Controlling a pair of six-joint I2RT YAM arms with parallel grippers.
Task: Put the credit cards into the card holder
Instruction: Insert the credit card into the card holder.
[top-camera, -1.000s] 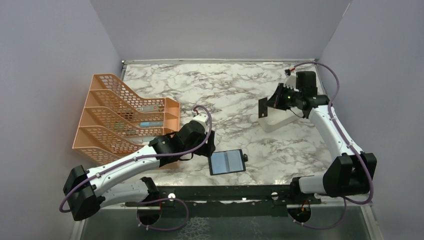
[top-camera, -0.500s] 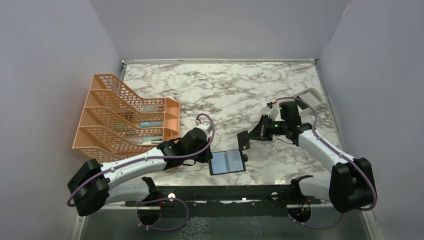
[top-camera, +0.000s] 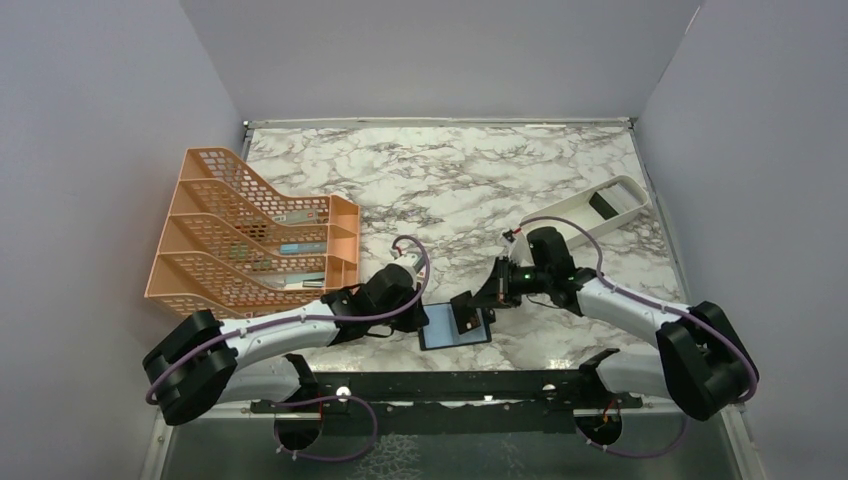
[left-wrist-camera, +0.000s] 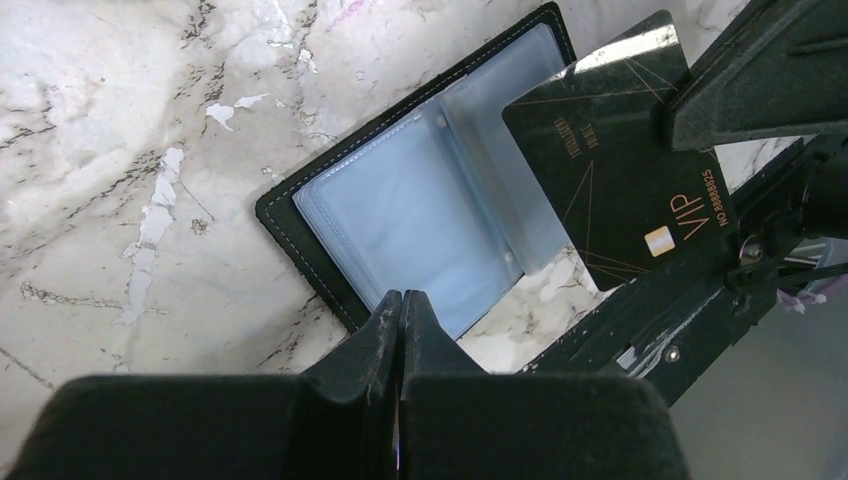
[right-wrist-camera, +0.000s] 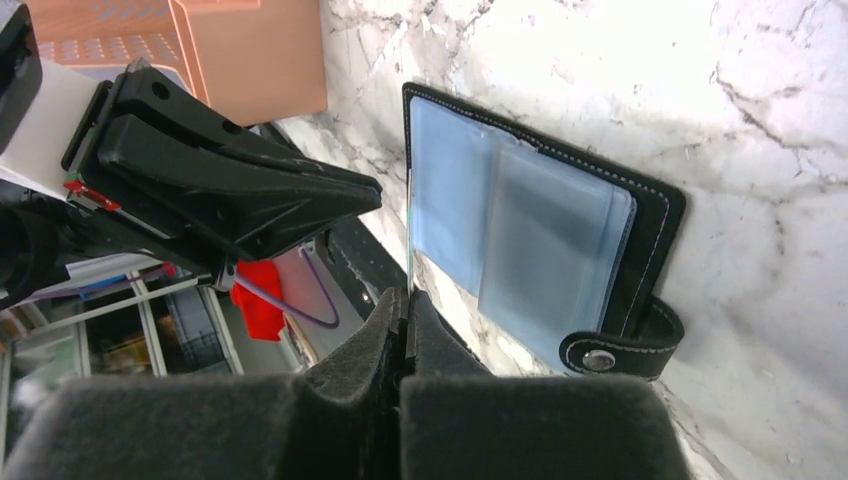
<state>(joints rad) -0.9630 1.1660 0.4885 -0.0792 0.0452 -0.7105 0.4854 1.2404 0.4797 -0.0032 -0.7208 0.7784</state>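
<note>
The card holder (top-camera: 447, 330) lies open on the marble near the table's front edge, blue-grey lining (left-wrist-camera: 420, 200) facing up, its snap strap (right-wrist-camera: 620, 345) at one end. My right gripper (top-camera: 480, 300) is shut on a black credit card (left-wrist-camera: 620, 180) with gold lines and "VIP" on it. It holds the card tilted just over the holder's right half; the right wrist view shows the card edge-on (right-wrist-camera: 409, 230). My left gripper (left-wrist-camera: 401, 300) is shut, with nothing visible between its fingers. Its tips rest at the holder's left edge.
An orange mesh file rack (top-camera: 250, 235) stands at the left, close behind my left arm. A long white tray (top-camera: 575, 215) lies at the back right with a dark flat item (top-camera: 603, 203) in it. The black front rail (top-camera: 450, 385) runs just below the holder.
My right arm has carried the black card from the white tray down to the open holder. My left gripper has shut and moved forward to the holder's left edge.
</note>
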